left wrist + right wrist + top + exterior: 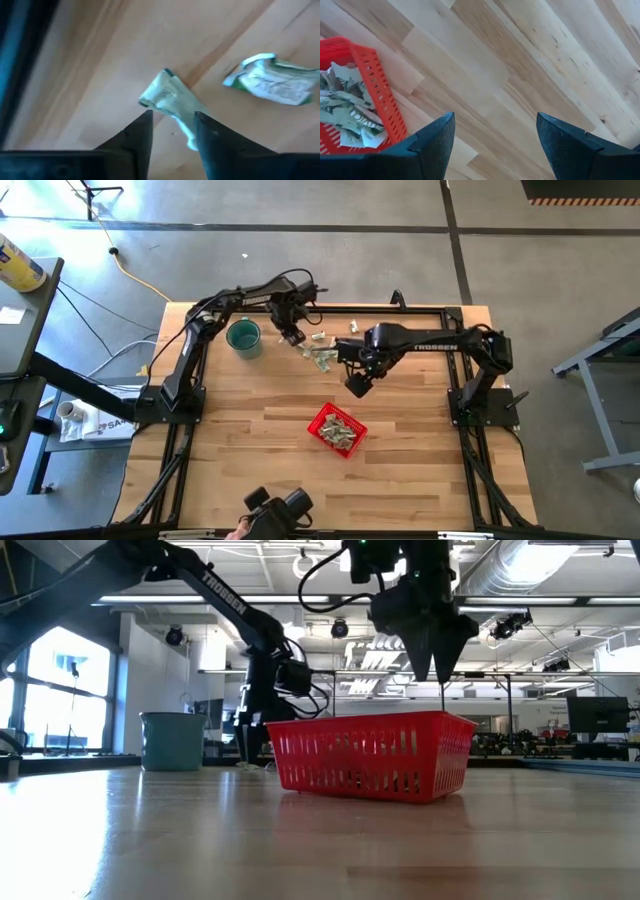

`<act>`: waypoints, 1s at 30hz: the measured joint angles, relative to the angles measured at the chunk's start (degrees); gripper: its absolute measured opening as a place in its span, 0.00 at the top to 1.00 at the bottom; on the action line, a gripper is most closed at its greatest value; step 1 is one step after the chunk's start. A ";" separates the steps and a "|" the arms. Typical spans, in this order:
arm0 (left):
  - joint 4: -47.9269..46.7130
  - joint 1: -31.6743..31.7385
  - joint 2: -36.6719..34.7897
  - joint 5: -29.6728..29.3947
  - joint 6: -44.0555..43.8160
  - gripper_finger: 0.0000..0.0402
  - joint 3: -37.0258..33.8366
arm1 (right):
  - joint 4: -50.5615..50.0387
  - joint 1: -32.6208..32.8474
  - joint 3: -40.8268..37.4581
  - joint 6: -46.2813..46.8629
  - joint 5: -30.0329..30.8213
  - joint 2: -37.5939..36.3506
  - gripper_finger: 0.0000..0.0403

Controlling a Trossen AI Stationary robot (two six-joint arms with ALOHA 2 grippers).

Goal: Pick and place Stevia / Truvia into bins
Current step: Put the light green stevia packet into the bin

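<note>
Picking was the step in hand: beyond the rectangular red mesh basket (337,429), already part-filled, the left gripper (172,125) narrowed around a pale green paper sachet (167,95) lying on the wooden table (250,440); next, lift cleanly. The right gripper (492,130) hovered wide, empty.

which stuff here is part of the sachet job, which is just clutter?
Job: sachets loose on the table; red basket, already holding some; left gripper closing on one sachet; right gripper open, empty, near the basket.
Clutter: teal cup.
</note>
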 joint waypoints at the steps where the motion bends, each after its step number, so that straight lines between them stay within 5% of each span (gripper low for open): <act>1: 0.02 0.11 0.00 1.36 -0.08 0.59 0.00 | 0.00 0.19 0.00 0.01 0.08 0.00 0.33; 19: -4.66 -0.48 3.77 3.80 0.13 0.95 3.49 | 0.02 1.24 0.00 -0.06 1.81 -0.22 0.33; 30: -7.49 -8.63 -4.30 3.98 -0.02 0.94 7.04 | -6.68 5.95 0.00 9.78 15.82 -9.57 0.33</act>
